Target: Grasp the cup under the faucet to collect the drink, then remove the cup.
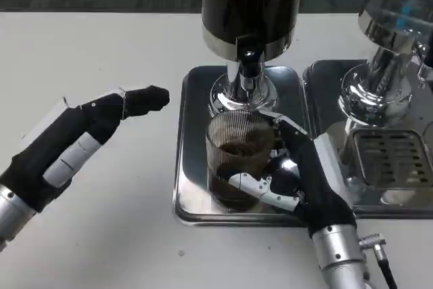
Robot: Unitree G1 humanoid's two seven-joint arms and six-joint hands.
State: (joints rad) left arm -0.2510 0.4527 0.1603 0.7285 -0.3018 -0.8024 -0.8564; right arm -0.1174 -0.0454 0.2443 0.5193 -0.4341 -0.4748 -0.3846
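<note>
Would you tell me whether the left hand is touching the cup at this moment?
No, the left hand hovers over the white table well apart from the cup, which only the right hand grips under the faucet.

1. The dark dispenser (252, 5) runs off the top edge at upper centre, so you cannot see its upper part or lid.
2. The second dispenser (396, 38) at upper right is cut by the top and right edges; its body is mostly out of view.
3. The right hand (298, 181) covers the right side of the cup (237, 160), hiding the contact there.
4. The cup blocks your view of the tray (193, 167) beneath it.
5. The left forearm (13, 214) leaves the frame at lower left.
6. The right forearm (342, 262) is cropped at the bottom edge.
</note>
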